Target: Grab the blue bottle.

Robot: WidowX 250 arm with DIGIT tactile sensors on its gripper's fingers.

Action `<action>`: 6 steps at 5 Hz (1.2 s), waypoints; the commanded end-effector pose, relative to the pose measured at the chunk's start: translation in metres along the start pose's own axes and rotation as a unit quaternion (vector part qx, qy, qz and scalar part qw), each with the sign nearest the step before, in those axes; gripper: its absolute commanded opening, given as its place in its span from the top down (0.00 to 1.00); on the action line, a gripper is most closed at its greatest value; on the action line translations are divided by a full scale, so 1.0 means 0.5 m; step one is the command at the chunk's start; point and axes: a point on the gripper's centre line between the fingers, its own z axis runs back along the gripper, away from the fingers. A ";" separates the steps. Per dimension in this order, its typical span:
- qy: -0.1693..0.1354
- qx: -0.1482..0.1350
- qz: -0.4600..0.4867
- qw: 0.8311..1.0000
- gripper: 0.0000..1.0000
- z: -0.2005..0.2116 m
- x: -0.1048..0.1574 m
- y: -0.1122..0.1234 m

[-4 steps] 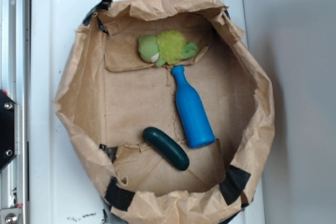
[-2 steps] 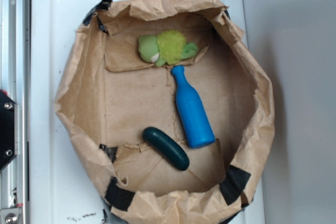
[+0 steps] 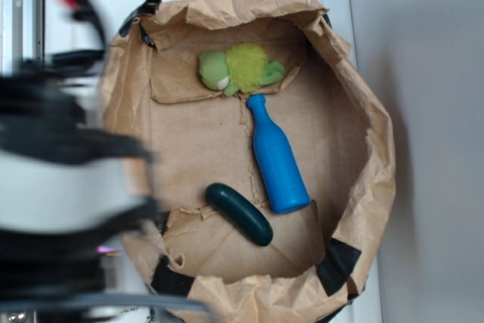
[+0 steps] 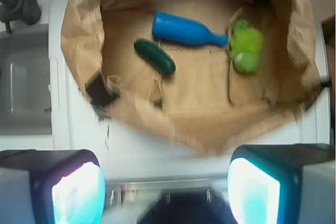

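Toward twelve o'clock of the widely spread gripper [image 4: 166, 192], the blue bottle [image 4: 186, 31] is seen lying inside the paper bag [image 4: 84, 35], where the cucumber toy [image 4: 154, 56] just beside it could be pinched instead.

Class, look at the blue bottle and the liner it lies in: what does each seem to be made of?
Blue bottle: probably matte plastic, given its uniform colour, smooth surface and lack of glare. Liner: brown paper, judging by its creases and torn, crumpled rim.
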 end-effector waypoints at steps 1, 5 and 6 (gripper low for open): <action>-0.026 0.006 -0.013 1.000 0.00 0.004 0.055 -0.012; 0.010 0.008 -0.072 0.997 0.00 -0.017 0.094 0.019; 0.041 0.005 -0.148 0.988 0.00 -0.062 0.147 0.042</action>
